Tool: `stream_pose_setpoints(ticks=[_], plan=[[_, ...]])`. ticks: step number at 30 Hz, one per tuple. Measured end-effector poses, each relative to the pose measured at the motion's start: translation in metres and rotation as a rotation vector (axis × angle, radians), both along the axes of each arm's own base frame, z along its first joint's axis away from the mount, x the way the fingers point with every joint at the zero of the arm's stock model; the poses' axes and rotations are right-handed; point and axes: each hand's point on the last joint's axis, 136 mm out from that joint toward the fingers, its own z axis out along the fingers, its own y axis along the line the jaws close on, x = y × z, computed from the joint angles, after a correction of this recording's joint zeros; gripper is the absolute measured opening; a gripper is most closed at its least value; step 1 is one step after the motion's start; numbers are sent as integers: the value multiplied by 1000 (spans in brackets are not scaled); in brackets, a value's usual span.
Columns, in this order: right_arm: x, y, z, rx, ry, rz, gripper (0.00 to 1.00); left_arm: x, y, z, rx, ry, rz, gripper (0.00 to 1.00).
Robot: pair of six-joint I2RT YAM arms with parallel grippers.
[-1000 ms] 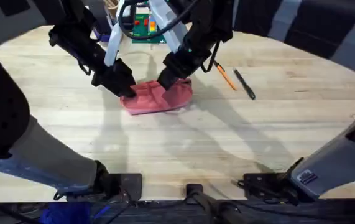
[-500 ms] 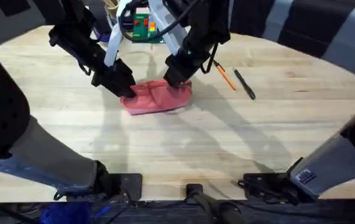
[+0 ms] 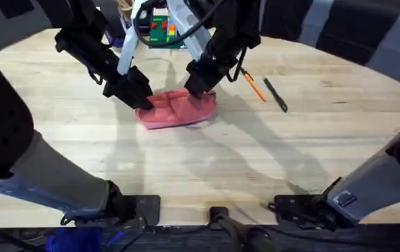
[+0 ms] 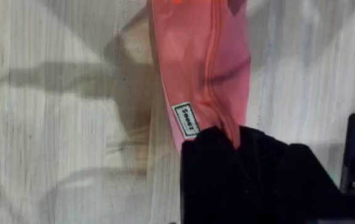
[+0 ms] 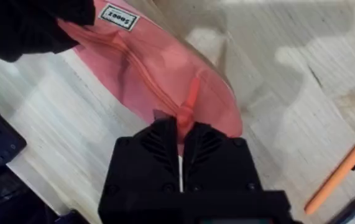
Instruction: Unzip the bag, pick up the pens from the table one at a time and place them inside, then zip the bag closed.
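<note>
The pink-red bag lies on the table at centre back. My left gripper is shut on its left end, next to the small label; the bag runs away from the black fingers. My right gripper sits over the bag's right end, shut on the zipper pull of the bag. The zipper line runs from the pull toward the label. Right of the bag lie two pens, orange and black, both untouched.
A green board with coloured parts and cables stand at the table's back edge behind the arms. The arm bases and mounts line the front edge. Bare wood stretches in front of the bag and to the right of the pens.
My right gripper has closed on the zipper pull. The left gripper and both pens have stayed put.
</note>
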Motion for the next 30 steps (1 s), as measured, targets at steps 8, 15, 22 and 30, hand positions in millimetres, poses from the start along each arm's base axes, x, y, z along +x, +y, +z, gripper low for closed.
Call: stream_pose_setpoints(ticks=[8,15,22,30], plan=[[2,11,3,6,-57,49,32,1,0,0,1,-4,0,42],[3,23,5,8,-112,84,32,1,0,-1,2,-7,0,42],[4,30,7,24,-132,91,32,2,-1,1,-12,-14,-6,42],[4,35,10,45,-134,98,32,4,-5,5,-78,-97,-103,42]])
